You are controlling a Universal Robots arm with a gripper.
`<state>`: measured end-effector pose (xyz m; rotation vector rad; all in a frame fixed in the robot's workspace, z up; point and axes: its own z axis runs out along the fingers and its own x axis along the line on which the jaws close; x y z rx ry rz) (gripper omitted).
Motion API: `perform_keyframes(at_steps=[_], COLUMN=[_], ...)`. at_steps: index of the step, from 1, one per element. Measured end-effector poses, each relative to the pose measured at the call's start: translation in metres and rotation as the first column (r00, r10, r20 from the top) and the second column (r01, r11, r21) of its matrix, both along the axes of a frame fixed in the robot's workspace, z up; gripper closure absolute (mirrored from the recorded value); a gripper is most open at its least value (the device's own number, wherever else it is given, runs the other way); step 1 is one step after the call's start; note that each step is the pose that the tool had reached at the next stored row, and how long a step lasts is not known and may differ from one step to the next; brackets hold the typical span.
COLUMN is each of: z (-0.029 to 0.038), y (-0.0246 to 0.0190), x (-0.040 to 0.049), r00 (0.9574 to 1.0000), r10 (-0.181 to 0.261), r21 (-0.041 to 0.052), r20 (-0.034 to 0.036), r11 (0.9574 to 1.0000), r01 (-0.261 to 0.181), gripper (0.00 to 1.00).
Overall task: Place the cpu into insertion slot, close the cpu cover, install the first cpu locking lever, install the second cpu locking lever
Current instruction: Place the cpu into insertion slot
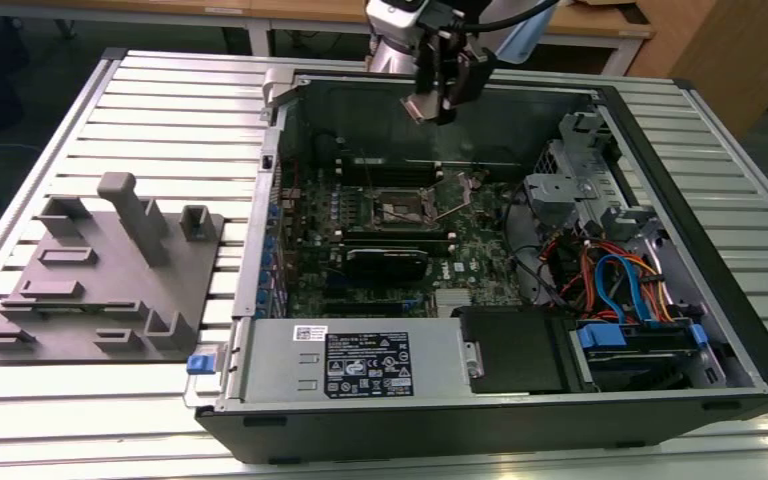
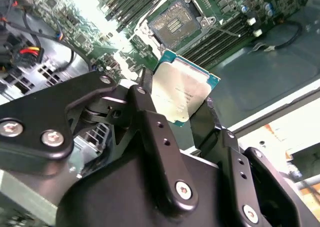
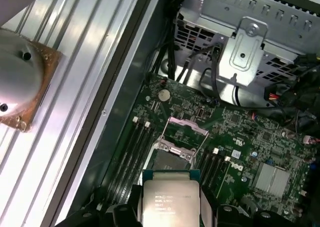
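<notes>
Black fingers [image 2: 155,132] of the gripper [image 2: 177,94] stand in the foreground of the second wrist view. They are drawn in narrowly on the cpu [image 2: 182,89], one finger on each of two opposite edges. The cpu is a flat square chip with a pale silver-grey top and a green rim, and it hangs in the air, clear of the board. In the first wrist view the cpu [image 3: 170,199] shows its metal top between the tips of the gripper [image 3: 171,209].

Below, on the green motherboard [image 3: 250,137], lies the insertion slot [image 3: 166,162], its square contact field uncovered. The cpu cover [image 3: 187,128], a thin silver frame with an open window, stands tilted up from one edge of the insertion slot. Long dark memory slots [image 3: 135,147] run alongside. A perforated metal drive cage [image 3: 240,52] sits farther off.

In the exterior view the gripper [image 1: 435,100] hovers high over the open computer case [image 1: 704,180], near its far wall. The case lies on a slatted aluminium table [image 1: 171,110], with a grey fixture plate [image 1: 104,270] on the exterior view's left.
</notes>
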<state>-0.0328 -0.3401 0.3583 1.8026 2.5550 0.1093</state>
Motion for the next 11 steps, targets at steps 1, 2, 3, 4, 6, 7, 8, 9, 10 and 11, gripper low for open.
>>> perform_keyframes(at_steps=[1,2,3,4,6,7,8,9,10,11], z=[-0.0001,-0.0002,-0.0003,-0.0005,-0.0008,-0.0008,-0.0008,-0.0008,-0.0008,-0.0008], y=[0.0000,0.0000,0.0000,0.0000,0.0000,0.0000,0.0000,0.0000,0.0000,0.0000], x=[0.0000,0.0000,0.0000,0.0000,0.0000,0.0000,0.0000,0.0000,0.0000,0.0000], r00=[0.9998,0.9994,0.9986,0.9974,0.9941,0.9924,0.9920,0.9920,0.9919,0.9919], r10=[-0.018,-0.036,-0.053,-0.071,-0.109,-0.123,-0.126,-0.127,-0.127,-0.127], r21=[0.0000,0.0000,0.0000,0.0000,0.0001,0.0000,0.0000,-0.0001,-0.0001,-0.0001], r20=[0.0000,0.0000,0.0000,0.0000,0.0000,0.0000,-0.0001,0.0000,0.0000,0.0000], r11=[0.9998,0.9994,0.9986,0.9974,0.9941,0.9924,0.9920,0.9920,0.9919,0.9919], r01=[0.018,0.036,0.053,0.071,0.109,0.123,0.126,0.127,0.127,0.127], gripper=[0.46,0.46,0.46,0.46,0.46,0.46,0.46,0.46,0.46,0.46])
